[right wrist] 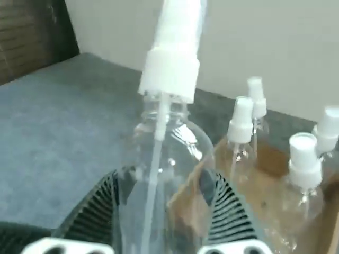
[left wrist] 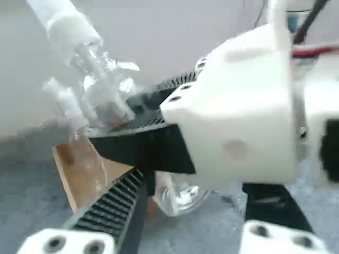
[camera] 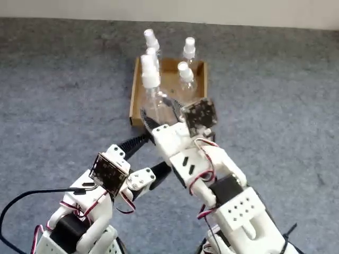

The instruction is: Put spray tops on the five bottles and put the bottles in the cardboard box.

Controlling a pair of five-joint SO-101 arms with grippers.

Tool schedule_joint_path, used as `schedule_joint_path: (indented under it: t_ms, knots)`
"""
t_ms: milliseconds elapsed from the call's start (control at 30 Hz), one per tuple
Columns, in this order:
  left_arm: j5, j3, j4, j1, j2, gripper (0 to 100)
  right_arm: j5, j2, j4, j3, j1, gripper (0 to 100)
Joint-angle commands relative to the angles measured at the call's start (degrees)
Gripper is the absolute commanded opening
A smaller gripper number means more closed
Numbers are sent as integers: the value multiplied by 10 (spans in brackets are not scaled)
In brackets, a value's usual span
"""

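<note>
My right gripper [camera: 160, 114] is shut on a clear bottle [camera: 153, 98] fitted with a white spray top [camera: 150, 76], holding it upright over the near end of the cardboard box [camera: 135, 90]. In the right wrist view the bottle [right wrist: 159, 143] sits between the black toothed fingers [right wrist: 103, 209]. Several more capped bottles [camera: 185, 74] stand in the box [right wrist: 265, 159]. My left gripper [camera: 156, 153] is open, just on the near side of the right gripper. In its own view a toothed finger [left wrist: 114, 209] lies under the held bottle [left wrist: 100, 90] without touching it.
Grey carpet [camera: 63, 95] surrounds the box on every side. The right arm's white body [left wrist: 238, 116] sits close in front of the left wrist camera. A pale wall runs behind the box [left wrist: 79, 174].
</note>
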Motion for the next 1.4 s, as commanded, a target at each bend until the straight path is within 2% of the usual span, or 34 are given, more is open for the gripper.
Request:
schedule_joint_path:
  t_ms: [0, 267, 467, 767, 933, 1033, 1167, 1367]
  knots:
    - [-8, 21, -78, -62, -2, 229, -2, 5, 71, -46, -42, 3]
    - [-8, 38, -99, -73, -1, 200, -2, 5, 218, -156, -46, 3]
    - [-8, 49, -101, -72, -1, 166, -64, 4, 224, -175, -46, 6]
    - [-8, 72, -130, -72, -2, 97, -66, 4, 221, -176, -44, 5]
    - [-7, 73, -125, -35, -2, 80, -65, 4, 167, -166, -44, 5]
    - [-7, 72, -125, -35, -2, 81, -62, 5, 148, -131, -38, 5]
    - [-6, 68, -119, -46, -3, 81, 0, 9, 91, -93, 12, 5]
    - [-6, 47, -56, -48, -4, 79, 54, 10, -17, 4, 52, 5]
